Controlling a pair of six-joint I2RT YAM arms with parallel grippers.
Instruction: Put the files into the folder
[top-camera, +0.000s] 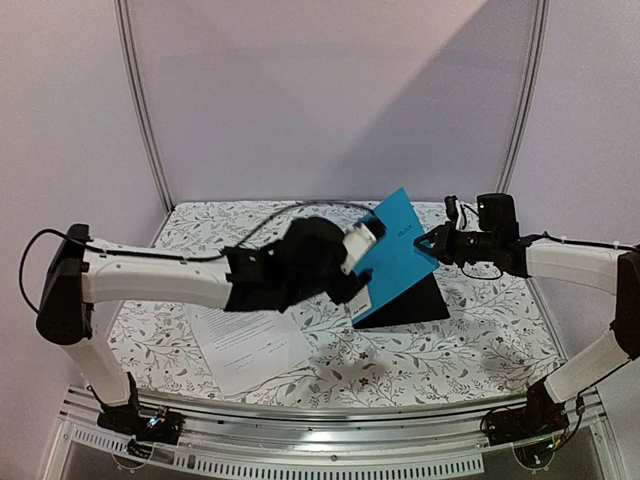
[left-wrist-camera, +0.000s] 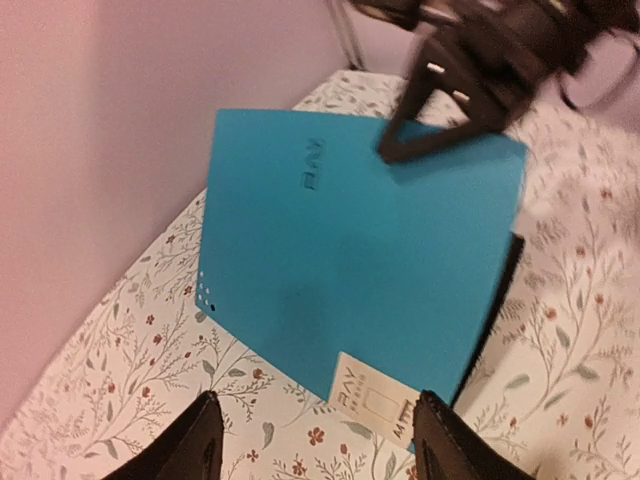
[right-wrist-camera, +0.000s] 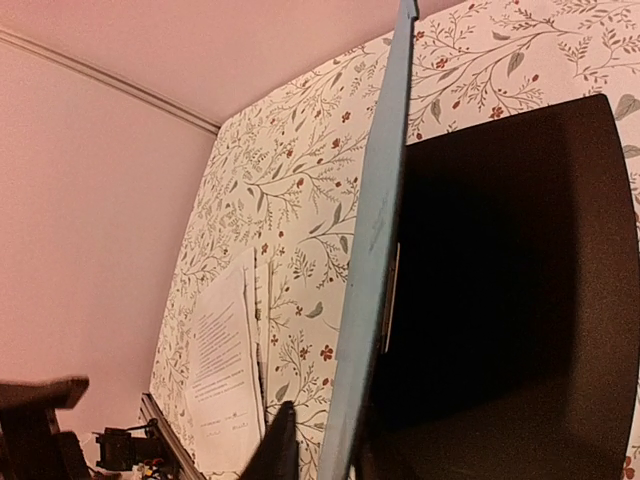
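Folder cover raised, seen from its edge

The folder has its teal cover standing up thin between the fingers of the right gripper, which pinch it. Its black inside lies flat on the flowered table. The files lie well apart, by the table's near edge.

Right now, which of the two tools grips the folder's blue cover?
The right tool: it pinches the raised blue cover at its edge. The left tool stands open, fingers spread.
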